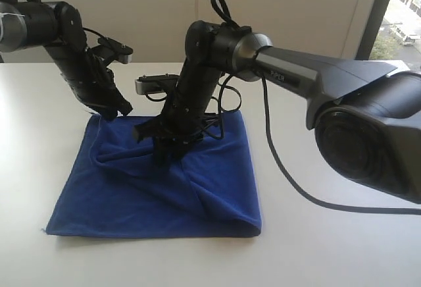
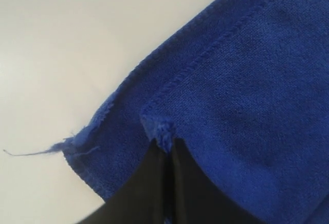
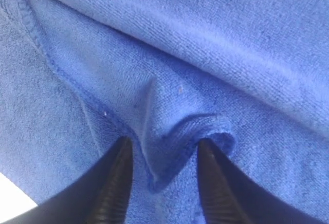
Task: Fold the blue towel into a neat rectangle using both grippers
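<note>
The blue towel lies on the white table, rumpled into ridges near its back edge. My left gripper is at the towel's far left corner, shut on a tuft of a hemmed corner; the towel fills most of the left wrist view. My right gripper presses down on the towel's middle back part. Its jaws stand apart, and a raised fold of the hemmed edge lies between the fingertips, not squeezed. In the right wrist view the towel fills nearly everything.
The right arm's large housing and its black cable reach over the table's right side. A frayed thread trails from the towel's corner onto bare table. A window is at the far right.
</note>
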`<state>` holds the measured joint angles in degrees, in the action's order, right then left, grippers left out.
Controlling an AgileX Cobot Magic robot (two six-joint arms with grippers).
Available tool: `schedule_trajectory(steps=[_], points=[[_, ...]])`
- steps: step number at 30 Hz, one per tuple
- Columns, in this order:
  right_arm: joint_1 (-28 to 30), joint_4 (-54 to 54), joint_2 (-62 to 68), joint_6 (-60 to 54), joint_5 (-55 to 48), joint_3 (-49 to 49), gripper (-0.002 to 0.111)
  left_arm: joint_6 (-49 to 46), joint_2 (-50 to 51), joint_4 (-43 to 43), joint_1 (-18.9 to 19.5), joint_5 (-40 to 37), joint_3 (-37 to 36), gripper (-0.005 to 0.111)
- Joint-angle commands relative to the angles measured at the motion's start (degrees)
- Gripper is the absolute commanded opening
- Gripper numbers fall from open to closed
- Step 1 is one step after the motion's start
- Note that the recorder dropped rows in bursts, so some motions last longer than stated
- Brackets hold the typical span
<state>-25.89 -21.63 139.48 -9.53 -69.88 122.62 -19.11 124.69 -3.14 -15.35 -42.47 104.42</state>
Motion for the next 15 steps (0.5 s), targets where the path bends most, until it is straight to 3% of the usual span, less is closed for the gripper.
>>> schedule_trajectory(steps=[1,4,8,15], points=[[0.24,-2.14,0.36,-0.84,-0.08,-0.08,0.038,0.29,-0.74,0.04,0.09,-1.27,0.24,0.0],[0.24,-2.25,0.36,-1.36,-0.08,-0.08,0.03,0.29,-0.74,0.04,0.09,-1.27,0.24,0.0],[0.24,-2.03,0.36,-2.42,-0.08,-0.08,0.0,0.29,-0.74,0.04,0.09,-1.27,0.24,0.0],[0.24,-1.29,-2.27,-2.55,-0.08,-0.08,0.0,0.29,-1.41,0.14,0.32,-2.14,0.24,0.0]])
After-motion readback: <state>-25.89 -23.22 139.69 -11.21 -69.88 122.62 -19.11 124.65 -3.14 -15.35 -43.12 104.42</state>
